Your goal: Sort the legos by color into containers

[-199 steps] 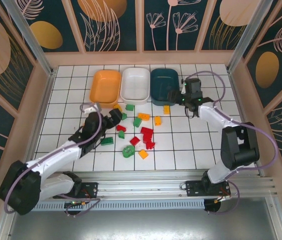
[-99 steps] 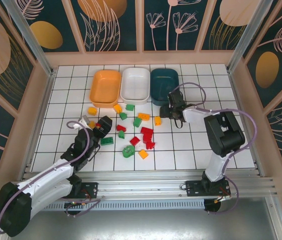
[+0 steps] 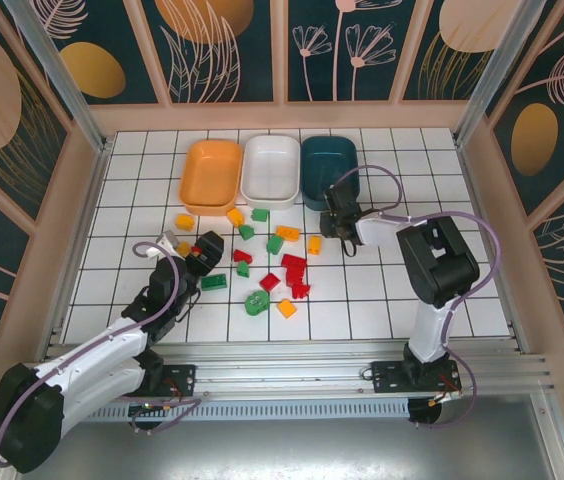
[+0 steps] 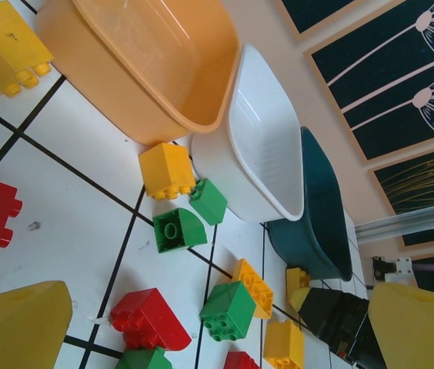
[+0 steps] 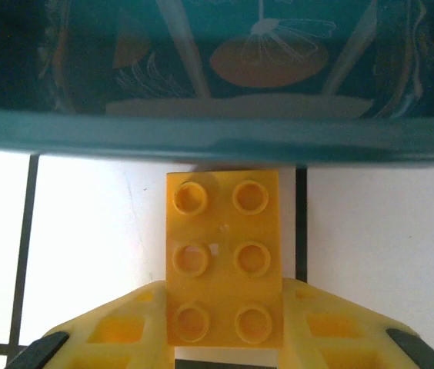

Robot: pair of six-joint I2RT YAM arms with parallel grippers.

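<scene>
The right hand (image 5: 222,311) is shut tight on a yellow-orange brick (image 5: 222,254) with six bumps on top. Its two yellow fingers (image 5: 117,334) squeeze the brick's sides at the bottom of the right wrist picture. The brick lies flat on the white worktop (image 5: 86,231). Its far end is right next to the wall of the teal bin (image 5: 217,138), which runs across the top of that picture. I cannot tell if brick and wall touch. Seen from above, this hand is just below the teal bin, a bit right of the middle.

Three bins stand in a row at the upper middle of the top picture. The orange bin (image 3: 212,175) is on the left, the white bin (image 3: 270,170) is in the middle, and the teal bin is on the right. They stand side by side, very close together.

The left hand (image 3: 202,250) is wide open and holds nothing. It is at the left edge of the brick pile, left of the middle of the top picture. In the left wrist picture its fingers (image 4: 17,323) show in the two bottom corners, far apart.

The loose bricks (image 3: 275,243) are scattered on the worktop below the bins. A yellow brick (image 3: 184,220) lies just below the orange bin. A green brick (image 3: 259,213) lies just below the white bin. A red brick (image 3: 293,263) lies near the middle of the pile. A second green brick (image 3: 255,304) and an orange brick (image 3: 286,308) lie lowest, close together.
</scene>
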